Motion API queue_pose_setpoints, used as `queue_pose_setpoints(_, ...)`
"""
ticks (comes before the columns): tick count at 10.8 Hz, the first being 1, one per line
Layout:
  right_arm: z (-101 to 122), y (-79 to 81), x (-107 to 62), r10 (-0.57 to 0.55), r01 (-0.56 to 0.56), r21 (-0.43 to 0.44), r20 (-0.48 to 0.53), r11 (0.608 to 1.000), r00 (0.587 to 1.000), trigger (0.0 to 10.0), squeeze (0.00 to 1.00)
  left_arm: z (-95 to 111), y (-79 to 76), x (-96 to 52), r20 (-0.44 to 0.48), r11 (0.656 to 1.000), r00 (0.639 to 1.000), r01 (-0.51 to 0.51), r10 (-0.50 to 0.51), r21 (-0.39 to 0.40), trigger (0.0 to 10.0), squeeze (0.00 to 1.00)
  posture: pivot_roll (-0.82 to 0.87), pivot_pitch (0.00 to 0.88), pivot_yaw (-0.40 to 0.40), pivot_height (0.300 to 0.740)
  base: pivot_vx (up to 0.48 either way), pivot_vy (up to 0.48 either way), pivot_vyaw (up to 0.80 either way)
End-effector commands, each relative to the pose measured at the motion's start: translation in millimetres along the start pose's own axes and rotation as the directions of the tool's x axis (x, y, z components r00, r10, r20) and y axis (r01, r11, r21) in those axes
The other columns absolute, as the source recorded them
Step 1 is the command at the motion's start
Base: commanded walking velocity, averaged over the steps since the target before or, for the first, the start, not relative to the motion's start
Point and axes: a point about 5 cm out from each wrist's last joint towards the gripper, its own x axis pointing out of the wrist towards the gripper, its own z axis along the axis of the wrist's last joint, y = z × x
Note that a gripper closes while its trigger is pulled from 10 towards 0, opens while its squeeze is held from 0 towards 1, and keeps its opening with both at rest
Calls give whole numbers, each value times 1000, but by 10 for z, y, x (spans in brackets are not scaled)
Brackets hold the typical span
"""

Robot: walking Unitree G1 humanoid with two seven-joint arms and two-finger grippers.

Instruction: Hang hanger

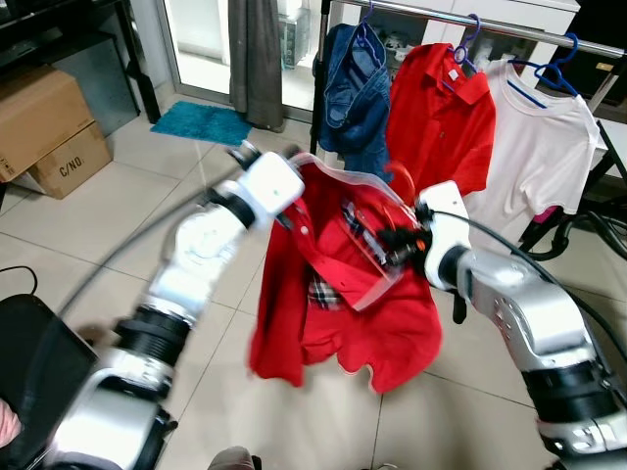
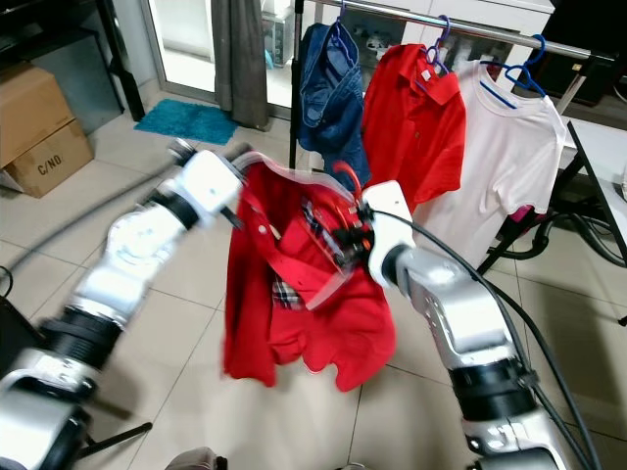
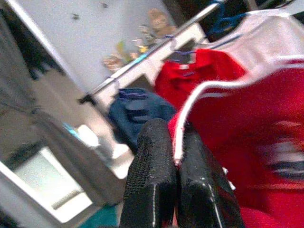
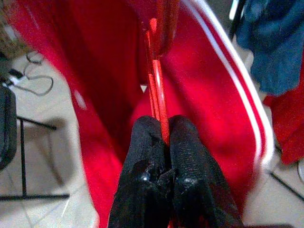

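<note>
A red shirt [image 1: 333, 313] with white collar trim [image 3: 209, 92] and a plaid lining hangs in the air between my two arms, on a red hanger [image 4: 156, 85]. The hanger's hook [image 1: 400, 176] sticks up near my right wrist. My left gripper [image 3: 175, 130] is shut on the shirt's trimmed collar edge at its upper left. My right gripper [image 4: 164, 128] is shut on the red hanger, at the shirt's right side [image 1: 394, 245]. Behind and above the shirt runs the metal rail [image 1: 470, 18].
On the rail hang a denim garment [image 1: 353, 88], a red polo [image 1: 436, 117] and a white T-shirt [image 1: 539, 147] on blue hangers. Cardboard boxes [image 1: 44, 127] and a teal mat [image 1: 201, 122] lie at the left; cables [image 1: 588, 230] at the right. Tiled floor lies below.
</note>
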Motion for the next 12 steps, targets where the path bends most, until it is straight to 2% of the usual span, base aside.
queue_pose_setpoints(1,182,-79,-50,-23,24,-9,87,1000,996,10000,0,-91,-126,-3,-53,999,998,39,-39,-4,0,0,43,0,-44,740,0,0,0)
queue_pose_setpoints(2,276,-82,-75,-15,16,-6,122,1000,992,10000,0,-219,-219,-29,-129,998,990,58,-60,-21,0,0,39,0,-42,740,0,0,0)
queue_pose_setpoints(8,346,-187,-79,-40,47,-46,145,998,989,10000,0,-228,-377,-88,-144,991,981,126,-131,-45,0,0,48,0,-46,740,0,0,0)
queue_pose_setpoints(12,499,-302,-97,-98,108,-33,220,994,970,10000,0,-427,-464,-216,-253,984,951,166,-177,-67,0,0,42,0,-40,740,0,0,0)
